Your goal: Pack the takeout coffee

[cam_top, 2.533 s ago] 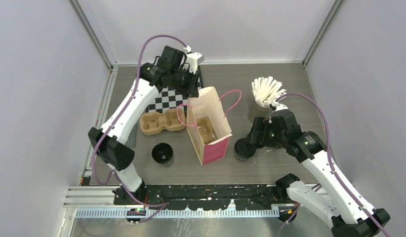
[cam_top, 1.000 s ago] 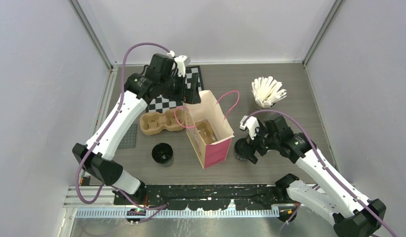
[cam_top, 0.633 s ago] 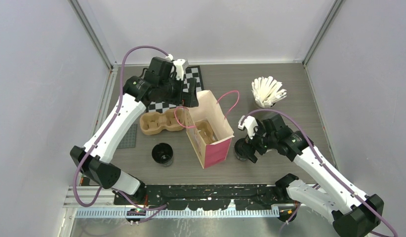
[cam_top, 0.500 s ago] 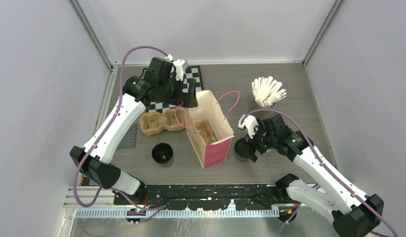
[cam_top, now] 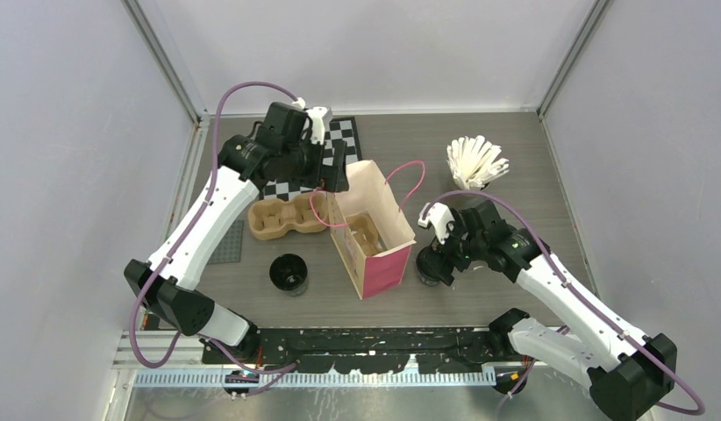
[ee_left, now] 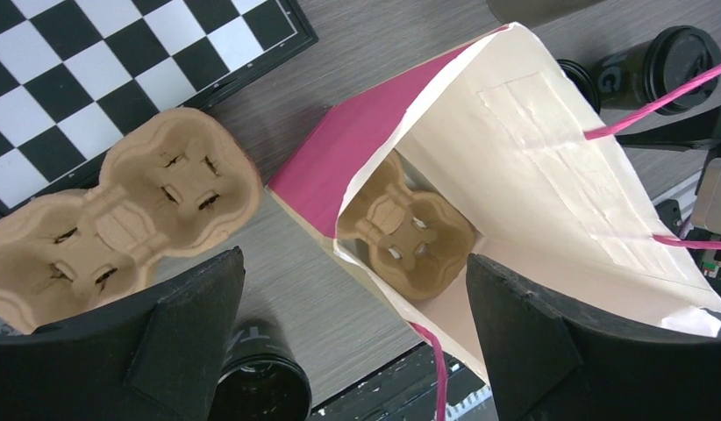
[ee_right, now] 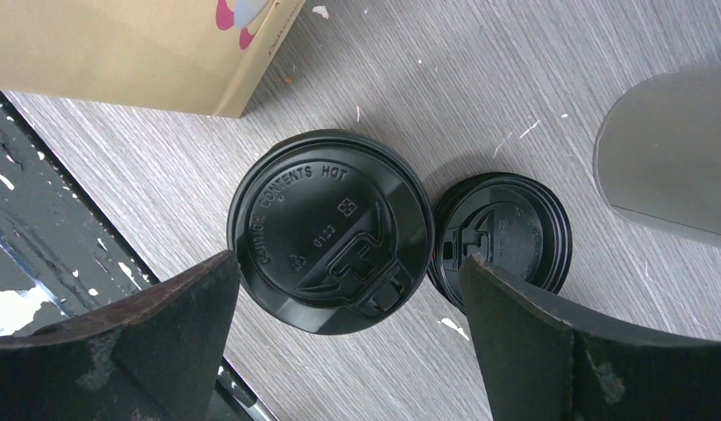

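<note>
Both jaws of the right end effector [ee_right: 346,263] are set wide apart over the lidded cup [ee_right: 329,230], stood on the tabletop [ee_right: 515,79] beside the bag [ee_right: 120,44]; judged light and crushable, it is best gripped gently under the rim

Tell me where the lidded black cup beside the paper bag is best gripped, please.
Probably its round wall just under the rim, coming straight down, since the lidded cup stands upright. Keep the jaws clear of the loose lid close beside it and of the paper bag.
</note>
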`<state>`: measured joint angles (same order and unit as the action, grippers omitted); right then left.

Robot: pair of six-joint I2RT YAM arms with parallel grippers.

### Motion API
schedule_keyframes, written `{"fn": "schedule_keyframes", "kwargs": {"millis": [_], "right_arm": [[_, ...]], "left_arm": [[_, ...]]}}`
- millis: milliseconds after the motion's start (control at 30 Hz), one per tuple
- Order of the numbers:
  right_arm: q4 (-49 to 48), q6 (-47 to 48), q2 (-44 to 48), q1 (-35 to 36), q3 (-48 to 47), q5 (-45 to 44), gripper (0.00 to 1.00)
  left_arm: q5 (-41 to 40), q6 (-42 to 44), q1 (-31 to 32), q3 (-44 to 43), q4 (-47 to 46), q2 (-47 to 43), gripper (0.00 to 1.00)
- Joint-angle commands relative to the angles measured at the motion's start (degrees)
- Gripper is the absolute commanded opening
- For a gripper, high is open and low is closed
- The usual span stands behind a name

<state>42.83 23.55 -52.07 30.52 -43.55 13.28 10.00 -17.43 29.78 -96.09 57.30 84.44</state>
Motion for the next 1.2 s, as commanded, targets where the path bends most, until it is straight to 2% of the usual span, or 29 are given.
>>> {"fn": "schedule_keyframes", "kwargs": {"millis": [0, 200, 600, 867, 1167], "right_arm": [[-3.5, -0.9, -0.5, 0.8, -1.5, -0.3, 1.0], [-5.3, -1.4, -0.9, 1.4, -0.7, -2.5, 0.99], [-4.9, -1.5, -1.4, 2.9, 1.3, -1.2, 0.99], [-4.5, -1.0, -2.0, 3.2, 1.1, -3.5, 0.98], [-3.4, -1.5, -0.4, 3.2, -0.4, -3.8, 0.98]], "left_arm": [[-2.8, 1.5, 0.0, -3.6, 2.0, -0.6, 1.0], [-3.1, 1.6, 0.0, -4.6, 2.3, -0.1, 1.0], [-4.9, 3.6, -0.1, -6.0, 3.9, 0.5, 1.0], [-11.2, 1.5, -0.2, -5.4, 3.0, -0.3, 1.0], [-7.8, 1.5, -0.8, -4.4, 2.6, -0.4, 1.0]]}}
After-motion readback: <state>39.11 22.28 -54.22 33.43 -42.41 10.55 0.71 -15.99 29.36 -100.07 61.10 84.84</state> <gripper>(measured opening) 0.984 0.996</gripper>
